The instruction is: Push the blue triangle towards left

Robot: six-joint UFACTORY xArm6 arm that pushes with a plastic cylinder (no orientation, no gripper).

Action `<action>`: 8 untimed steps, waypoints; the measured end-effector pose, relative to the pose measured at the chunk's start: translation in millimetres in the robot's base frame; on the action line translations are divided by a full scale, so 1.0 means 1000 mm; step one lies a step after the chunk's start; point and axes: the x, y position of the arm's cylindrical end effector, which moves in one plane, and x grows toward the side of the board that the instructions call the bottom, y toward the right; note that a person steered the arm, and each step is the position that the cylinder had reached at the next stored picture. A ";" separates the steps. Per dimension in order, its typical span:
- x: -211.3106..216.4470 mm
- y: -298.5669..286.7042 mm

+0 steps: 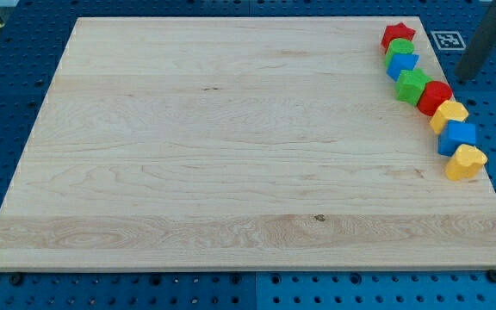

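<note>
Tip: sitting off the board at the view's upper right, apart from the blocks; no fingers on this rod, so nothing is opening or closing.
Why there: it is probably waiting on the right so a push would be driving leftward.
Blue triangle: lying near the top of the chain, touching the green block above and the second green below; possibly triangular, the shape is reading poorly.
Chain: red star topping it; red block, yellow, blue cube, yellow heart trailing down the right edge.
</note>
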 end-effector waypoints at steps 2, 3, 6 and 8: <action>0.005 -0.060; 0.005 -0.097; -0.026 -0.104; -0.047 -0.120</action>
